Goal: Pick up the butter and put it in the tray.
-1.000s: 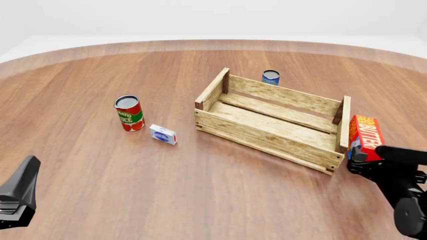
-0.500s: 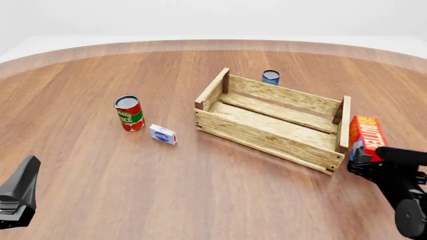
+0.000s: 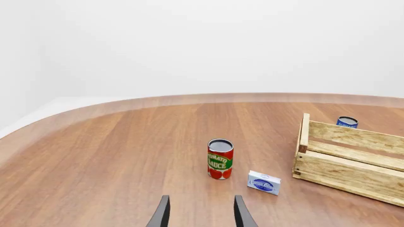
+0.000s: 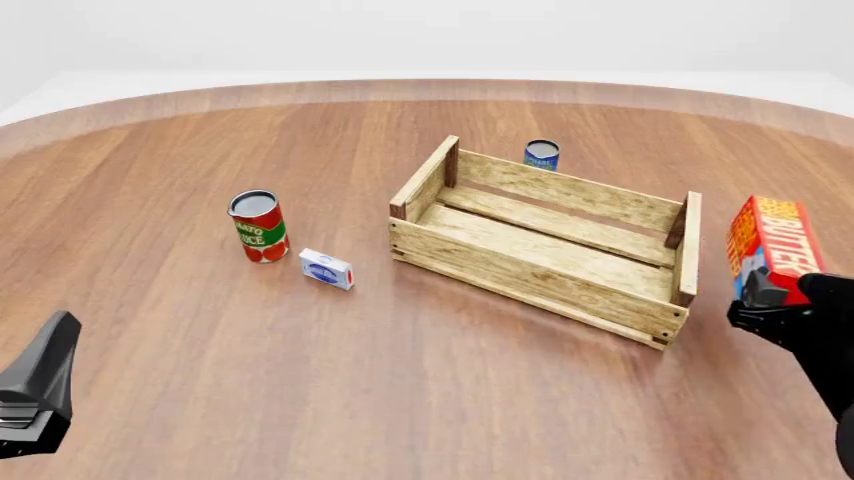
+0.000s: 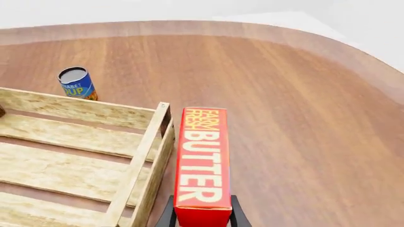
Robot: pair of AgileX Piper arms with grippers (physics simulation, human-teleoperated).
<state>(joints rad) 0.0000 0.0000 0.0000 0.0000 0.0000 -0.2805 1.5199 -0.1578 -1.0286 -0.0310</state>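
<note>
The butter (image 4: 771, 246), a red carton with an orange "BUTTER" face, hangs upright in the air just right of the tray's right end. My right gripper (image 4: 774, 300) is shut on its lower part. In the right wrist view the butter (image 5: 202, 163) sits between the two fingers (image 5: 168, 216), beside the tray's end wall (image 5: 142, 165). The tray (image 4: 534, 275), a light wooden slatted crate, stands mid-table with nothing inside. My left gripper (image 4: 34, 395) is low at the near left, far from both; its fingers (image 3: 162, 213) are open and empty.
A red tomato sauce can (image 4: 258, 226) and a small blue-white box (image 4: 327, 269) stand left of the tray; both show in the left wrist view, can (image 3: 220, 159) and box (image 3: 264, 182). A blue can (image 4: 541, 154) stands behind the tray.
The right gripper has lifted the butter up and a little to the right, away from the tray's end wall. The left arm has not moved.
</note>
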